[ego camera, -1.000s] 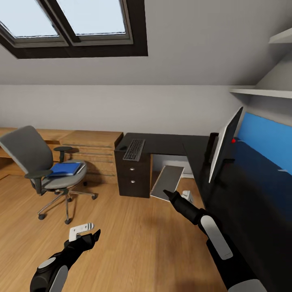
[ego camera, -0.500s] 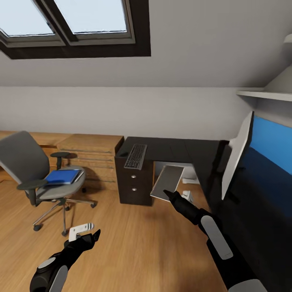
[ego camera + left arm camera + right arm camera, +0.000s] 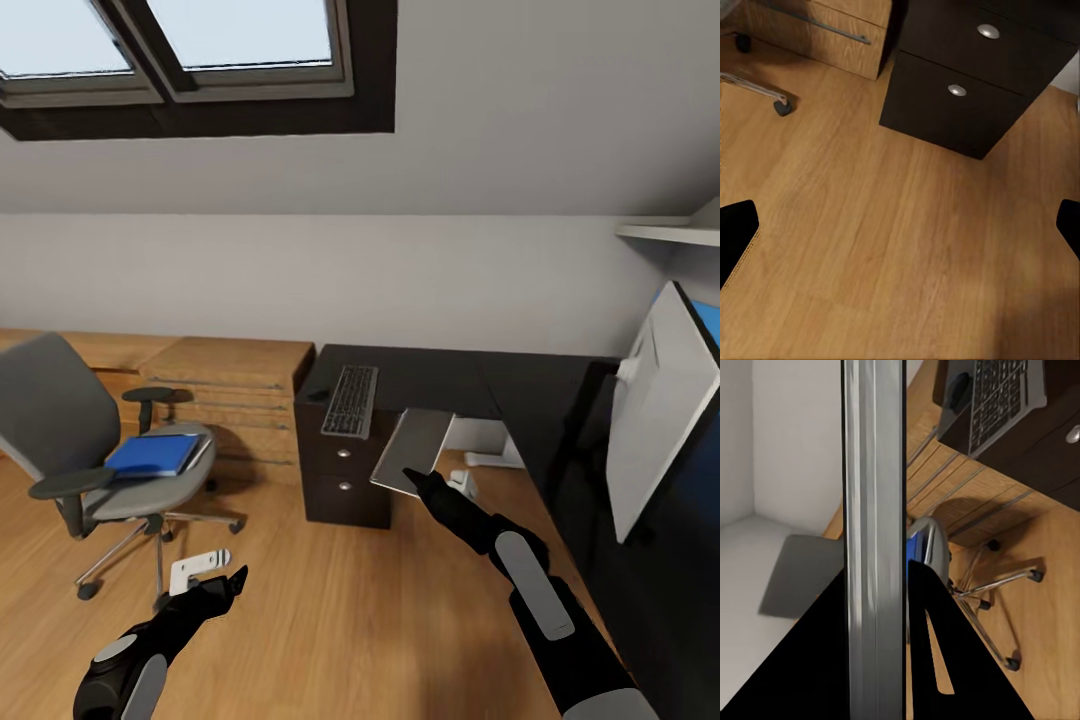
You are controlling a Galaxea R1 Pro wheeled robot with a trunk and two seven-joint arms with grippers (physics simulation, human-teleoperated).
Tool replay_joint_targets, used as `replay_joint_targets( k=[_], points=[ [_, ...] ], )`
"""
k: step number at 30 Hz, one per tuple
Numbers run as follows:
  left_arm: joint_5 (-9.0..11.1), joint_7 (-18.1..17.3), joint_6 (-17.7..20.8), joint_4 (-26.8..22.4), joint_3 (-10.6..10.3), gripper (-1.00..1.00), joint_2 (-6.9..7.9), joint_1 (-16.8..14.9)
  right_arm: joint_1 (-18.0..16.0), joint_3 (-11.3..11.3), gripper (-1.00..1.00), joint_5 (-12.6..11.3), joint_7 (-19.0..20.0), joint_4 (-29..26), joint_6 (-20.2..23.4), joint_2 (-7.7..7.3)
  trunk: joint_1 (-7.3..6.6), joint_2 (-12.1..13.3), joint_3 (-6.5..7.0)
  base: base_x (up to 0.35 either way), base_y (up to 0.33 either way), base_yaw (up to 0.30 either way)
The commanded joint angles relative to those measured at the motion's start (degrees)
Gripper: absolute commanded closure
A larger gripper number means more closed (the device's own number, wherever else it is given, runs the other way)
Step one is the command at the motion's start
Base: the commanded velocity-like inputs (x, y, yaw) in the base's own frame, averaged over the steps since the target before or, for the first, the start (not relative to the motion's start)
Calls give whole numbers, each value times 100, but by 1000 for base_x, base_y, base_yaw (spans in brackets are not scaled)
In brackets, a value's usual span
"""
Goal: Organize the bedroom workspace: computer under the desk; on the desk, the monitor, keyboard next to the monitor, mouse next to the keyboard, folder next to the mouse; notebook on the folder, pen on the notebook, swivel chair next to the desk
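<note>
My right gripper (image 3: pixel 413 481) is shut on the thin grey notebook (image 3: pixel 414 450), which stands tilted above the floor in front of the drawer unit; the right wrist view shows the notebook (image 3: pixel 874 510) edge-on between the fingers. The left gripper (image 3: pixel 230 582) hangs open and empty over the floor, its fingers (image 3: pixel 736 232) wide apart. The keyboard (image 3: pixel 351 400) lies on the black desk (image 3: pixel 450 368). The monitor (image 3: pixel 660 415) stands on the desk at far right, its back toward me. The blue folder (image 3: pixel 153 455) rests on the swivel chair (image 3: pixel 60 420).
The black drawer unit (image 3: pixel 345 485) with silver knobs stands under the desk's left end. Low light-wood cabinets (image 3: pixel 235 372) line the wall behind the chair. A small white object (image 3: pixel 198 567) shows by my left gripper. Something white (image 3: pixel 490 440) sits under the desk. Wood floor spreads ahead.
The whole view has swung left, so the desk, keyboard and monitor sit further right in the picture. Both arms keep their pose, and the notebook stays in the right gripper.
</note>
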Motion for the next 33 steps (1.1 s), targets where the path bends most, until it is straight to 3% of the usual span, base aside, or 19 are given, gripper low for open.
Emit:
replay_joint_targets(
  k=[1, 10, 17, 30, 33],
  points=[
    [61, 46, 25, -6, -4, -100, 3, -3, -4, 2, 100, -28, 27, -1, 15, -4, 3, -3, -6, 308, 208, 0],
    [61, 50, 16, -11, -3, -100, 3, -3, -4, 2, 100, -34, 28, -1, 15, -10, 3, -3, -6, 309, 183, 0],
    [53, 56, 16, -11, -3, -100, 3, -3, -4, -4, 100, -24, 28, -11, 15, -21, 3, -3, -6, 325, 4, 0],
    [52, 57, 10, -6, -3, -100, 3, -3, -4, -57, 100, -33, 36, -22, -13, -110, 3, -3, -6, 307, -155, 0],
    [52, 56, -9, -11, -3, -100, 3, -3, -4, -235, 100, -39, 30, 6, -33, -111, 3, -3, -6, 268, -233, 0]
  ],
)
